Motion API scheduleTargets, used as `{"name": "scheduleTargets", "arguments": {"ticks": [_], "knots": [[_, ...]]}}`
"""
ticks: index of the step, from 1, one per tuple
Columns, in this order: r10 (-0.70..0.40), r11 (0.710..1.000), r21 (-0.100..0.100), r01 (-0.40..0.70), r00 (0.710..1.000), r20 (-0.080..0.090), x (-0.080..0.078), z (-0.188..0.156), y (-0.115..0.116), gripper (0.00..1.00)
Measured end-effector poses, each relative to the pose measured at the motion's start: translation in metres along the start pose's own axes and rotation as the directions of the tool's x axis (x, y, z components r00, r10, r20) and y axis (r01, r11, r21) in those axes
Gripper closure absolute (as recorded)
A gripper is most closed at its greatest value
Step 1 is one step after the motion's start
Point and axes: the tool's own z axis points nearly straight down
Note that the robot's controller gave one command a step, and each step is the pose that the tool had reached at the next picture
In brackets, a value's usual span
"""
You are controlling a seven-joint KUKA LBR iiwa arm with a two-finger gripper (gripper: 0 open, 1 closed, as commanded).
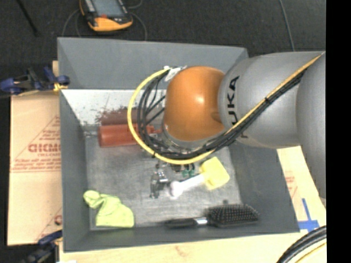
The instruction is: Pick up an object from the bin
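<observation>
My gripper point(158, 183) hangs low over the middle of the bin floor, just under the arm's orange cover. Right beside it, to the right, lies a dish brush point(204, 179) with a white handle and a pale yellow head; the handle's end is almost at the gripper. A red cylinder point(116, 135) lies to the upper left, against the bin's back wall, partly hidden by the arm's cables. No object is visible inside the gripper.
A yellow-green cloth point(109, 209) is crumpled in the front left corner. A black hairbrush point(218, 217) lies along the front wall at the right. The arm and its cover hide the bin's back right part.
</observation>
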Motion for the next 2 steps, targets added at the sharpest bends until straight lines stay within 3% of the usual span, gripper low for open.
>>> {"name": "scheduleTargets", "arguments": {"ticks": [1, 2], "knots": [[-0.156, 0.988, 0.001, 0.156, 0.988, -0.006, 0.034, -0.021, -0.058, 0.00], [-0.139, 0.990, 0.004, 0.139, 0.990, -0.001, 0.029, -0.026, -0.070, 0.00]]}}
